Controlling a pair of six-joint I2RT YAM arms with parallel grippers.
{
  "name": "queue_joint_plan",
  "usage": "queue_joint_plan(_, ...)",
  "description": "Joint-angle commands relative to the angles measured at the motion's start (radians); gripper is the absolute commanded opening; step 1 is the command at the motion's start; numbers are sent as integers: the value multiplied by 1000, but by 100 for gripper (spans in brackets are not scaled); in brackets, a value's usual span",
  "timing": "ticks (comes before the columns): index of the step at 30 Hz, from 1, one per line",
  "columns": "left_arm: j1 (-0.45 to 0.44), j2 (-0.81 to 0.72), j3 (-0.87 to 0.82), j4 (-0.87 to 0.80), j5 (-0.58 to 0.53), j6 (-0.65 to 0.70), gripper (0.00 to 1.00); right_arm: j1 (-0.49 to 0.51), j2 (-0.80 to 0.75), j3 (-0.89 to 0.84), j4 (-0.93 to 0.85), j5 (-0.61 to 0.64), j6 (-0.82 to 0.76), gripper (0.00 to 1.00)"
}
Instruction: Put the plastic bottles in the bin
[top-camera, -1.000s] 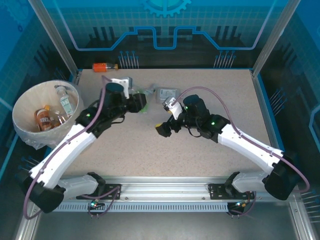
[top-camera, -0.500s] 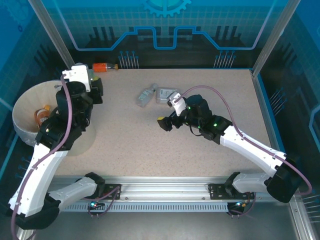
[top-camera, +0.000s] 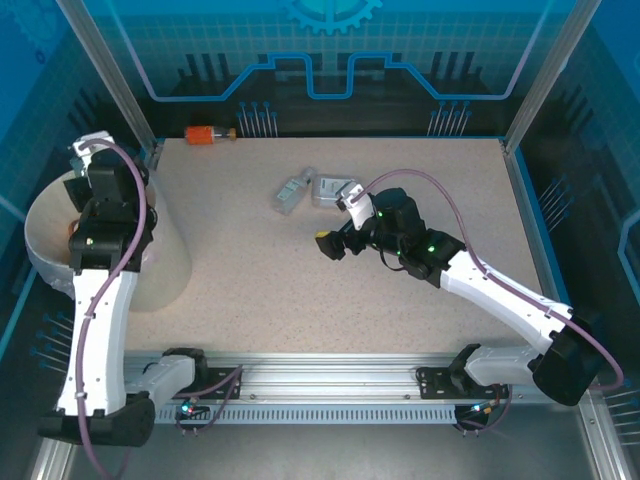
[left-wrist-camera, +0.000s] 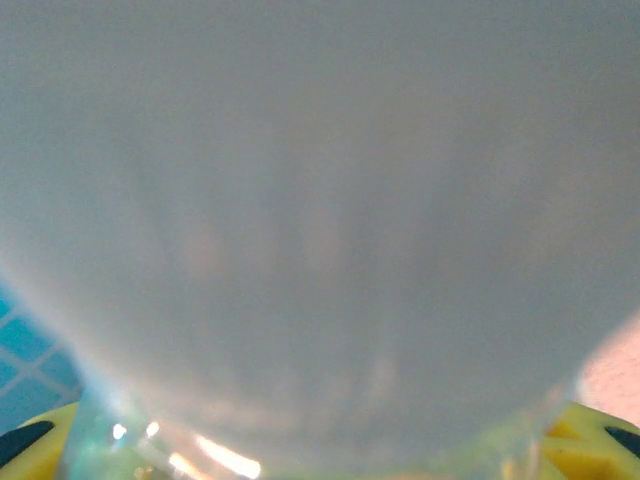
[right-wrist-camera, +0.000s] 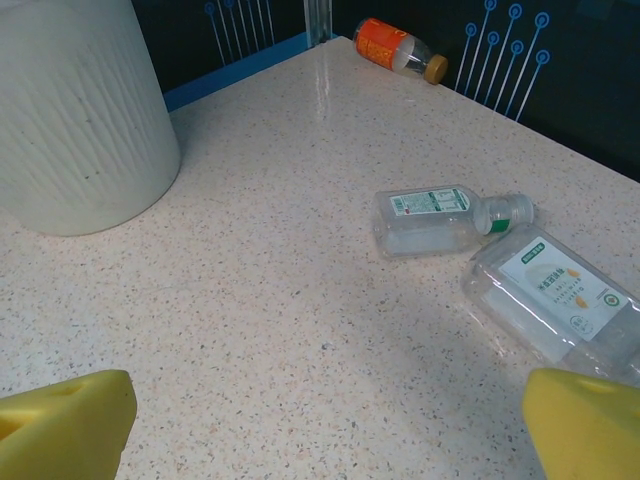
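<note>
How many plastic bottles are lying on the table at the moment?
3: an orange bottle at the far edge; a small clear bottle beside a larger clear bottle, mid-table. The bin may hide more.

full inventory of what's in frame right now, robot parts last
Round cream-white bin: 1, cream, left side of table, under the left arm; contents hidden.
Orange-labelled plastic bottle: 1, orange, lying at the far edge.
Clear plastic bottle with clear cap: 1, clear, lying mid-table.
Clear plastic bottle with pale label: 1, clear, lying beside the clear-capped one.
Speckled beige table: 1, beige, under everything.
Left gripper: 1, yellow fingertips, over the bin; something clear between them, too blurred to name.
Right gripper: 1, yellow fingertips, open, above bare table near the clear bottles.
Arms: 2, white and black, bases at near edge.
</note>
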Motion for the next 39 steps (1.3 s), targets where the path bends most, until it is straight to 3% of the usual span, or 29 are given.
queue_joint_plan(1,97,35,-2,-88,65,-74,42,-15,1,-3,26,-2,23,100)
queue_joint_plan(11,313,135,-31,-108,245,-107,46,-21,11,8,28,5,29,100)
queue_joint_plan(21,420,216,-8,-68,206,-112,52,-23,14,10,27,4,44,100)
queue_joint_plan(25,462,245,19,-88,193,-132,70,-24,12,13,16,11,39,100)
queue_joint_plan(30,463,250,97,-164,261,-196,98,-26,8,7,7,20,48,100)
queue_joint_plan(39,357,223,182,-230,298,-236,99,-43,2,-19,44,100,118,100)
